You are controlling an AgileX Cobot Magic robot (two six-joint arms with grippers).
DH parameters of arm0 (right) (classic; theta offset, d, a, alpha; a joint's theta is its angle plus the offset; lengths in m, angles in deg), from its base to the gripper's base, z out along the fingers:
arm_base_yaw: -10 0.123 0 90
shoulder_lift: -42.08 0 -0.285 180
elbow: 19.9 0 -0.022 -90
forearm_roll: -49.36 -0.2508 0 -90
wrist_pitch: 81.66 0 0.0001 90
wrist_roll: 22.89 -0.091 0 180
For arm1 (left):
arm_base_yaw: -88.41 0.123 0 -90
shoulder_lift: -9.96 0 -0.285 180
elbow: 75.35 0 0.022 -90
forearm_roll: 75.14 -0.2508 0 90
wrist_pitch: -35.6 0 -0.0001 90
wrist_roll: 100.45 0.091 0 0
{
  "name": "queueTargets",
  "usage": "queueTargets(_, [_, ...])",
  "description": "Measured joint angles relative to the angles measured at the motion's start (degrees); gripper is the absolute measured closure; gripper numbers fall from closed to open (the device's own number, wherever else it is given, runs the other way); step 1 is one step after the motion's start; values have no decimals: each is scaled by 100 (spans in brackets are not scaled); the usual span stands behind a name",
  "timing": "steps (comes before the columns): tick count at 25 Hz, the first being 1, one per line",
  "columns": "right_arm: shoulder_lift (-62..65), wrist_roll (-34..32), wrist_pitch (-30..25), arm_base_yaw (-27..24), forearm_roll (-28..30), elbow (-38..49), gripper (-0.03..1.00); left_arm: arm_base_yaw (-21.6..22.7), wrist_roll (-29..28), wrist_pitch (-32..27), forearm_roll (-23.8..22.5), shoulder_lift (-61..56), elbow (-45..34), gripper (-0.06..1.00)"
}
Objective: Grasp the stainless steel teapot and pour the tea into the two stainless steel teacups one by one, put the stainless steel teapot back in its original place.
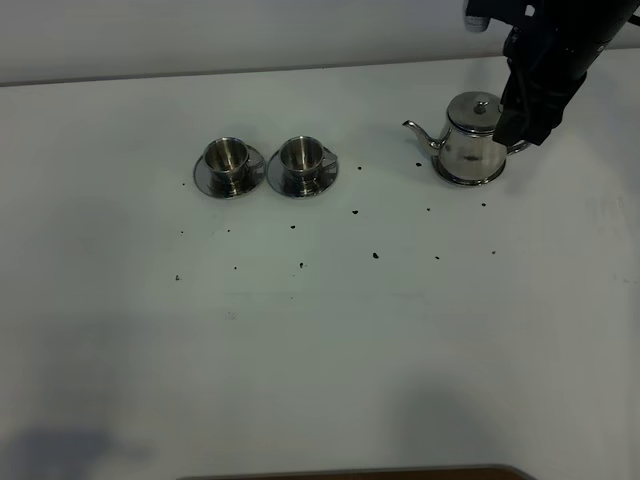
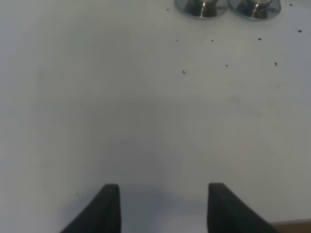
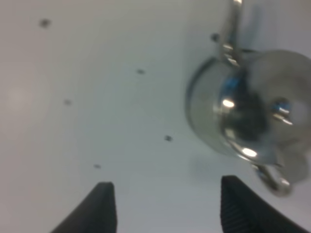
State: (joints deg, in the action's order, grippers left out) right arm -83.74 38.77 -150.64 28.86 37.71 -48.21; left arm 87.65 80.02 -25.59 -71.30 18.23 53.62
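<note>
The stainless steel teapot [image 1: 468,140] stands on its round base [image 1: 470,181] at the back right, spout pointing left. My right gripper [image 1: 517,128] hangs just right of it by the loop handle, open and empty. In the right wrist view the teapot [image 3: 238,109] is blurred, beyond and to one side of the open right gripper [image 3: 167,208]. The two stainless steel teacups [image 1: 227,157] [image 1: 302,156] stand side by side on saucers at the back left. My left gripper [image 2: 163,208] is open and empty over bare table; the cup saucers [image 2: 201,7] [image 2: 255,8] show far ahead.
Dark specks [image 1: 376,255] are scattered over the white table [image 1: 320,350] between the cups and the teapot. The table's front edge [image 1: 400,472] shows at the bottom, and a wall line [image 1: 200,75] runs along the back.
</note>
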Motion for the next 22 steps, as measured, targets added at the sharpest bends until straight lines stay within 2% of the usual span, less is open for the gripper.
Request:
queueTargets(6, [-315, 1001, 272, -473, -316, -180, 50, 0, 0, 0, 0, 0, 0, 48])
queueTargets(12, [-711, 1999, 450, -740, -749, -179, 50, 0, 0, 0, 0, 0, 0, 48])
queueTargets(17, [-1054, 2411, 807, -859, -968, -179, 50, 0, 0, 0, 0, 0, 0, 48])
queueTargets(22, [-1188, 2473, 1116, -938, -967, -179, 50, 0, 0, 0, 0, 0, 0, 48])
